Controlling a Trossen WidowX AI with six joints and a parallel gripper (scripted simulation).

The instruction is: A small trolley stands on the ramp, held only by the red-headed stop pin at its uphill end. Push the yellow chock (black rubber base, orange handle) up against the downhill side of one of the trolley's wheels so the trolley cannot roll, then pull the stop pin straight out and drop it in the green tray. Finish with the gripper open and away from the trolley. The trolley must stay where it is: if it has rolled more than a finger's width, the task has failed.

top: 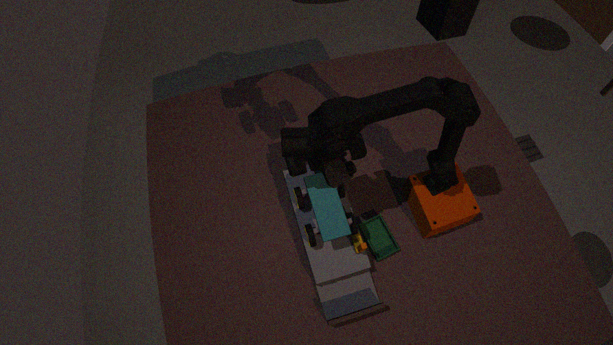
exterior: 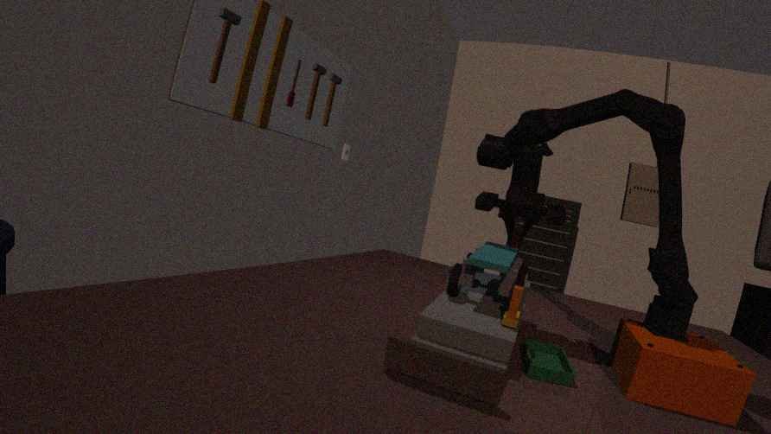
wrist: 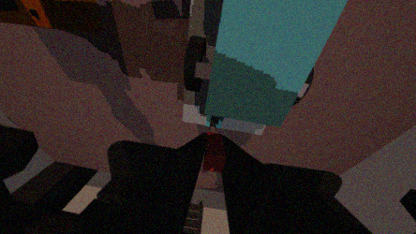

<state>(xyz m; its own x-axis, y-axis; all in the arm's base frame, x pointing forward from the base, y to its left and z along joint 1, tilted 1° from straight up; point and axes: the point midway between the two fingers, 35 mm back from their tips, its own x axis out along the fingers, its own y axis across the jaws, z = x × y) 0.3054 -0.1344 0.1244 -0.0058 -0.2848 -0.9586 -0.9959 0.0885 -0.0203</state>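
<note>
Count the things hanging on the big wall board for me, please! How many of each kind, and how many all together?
Hammers: 3
Long yellow bars: 2
Red-handled screwdriver: 1
Total: 6

From here I see smooth, matt plastic on the tray [top: 380,237] [exterior: 548,362]; the worktop [top: 223,205] [exterior: 215,345] looks matt and faintly grainy.
</note>
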